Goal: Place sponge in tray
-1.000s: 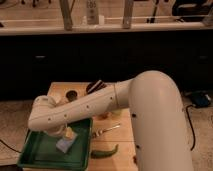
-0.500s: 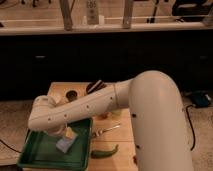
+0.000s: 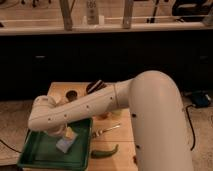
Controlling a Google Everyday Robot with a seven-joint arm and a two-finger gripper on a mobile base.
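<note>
The green tray (image 3: pixel 35 156) lies at the front left of the wooden table. The pale blue sponge (image 3: pixel 64 145) sits inside the tray, near its right side. My white arm reaches down from the right, across the table to the left. My gripper (image 3: pixel 69 133) hangs over the tray, just above the sponge and at its upper edge. The arm hides most of the gripper, and I cannot tell whether it touches the sponge.
A long curved green pepper (image 3: pixel 105 151) lies on the wooden table (image 3: pixel 125 150) right of the tray. A metal utensil (image 3: pixel 106 131) lies above it. A brown can (image 3: pixel 71 94) and a dark object (image 3: pixel 96 85) stand at the back. A dark counter wall is behind.
</note>
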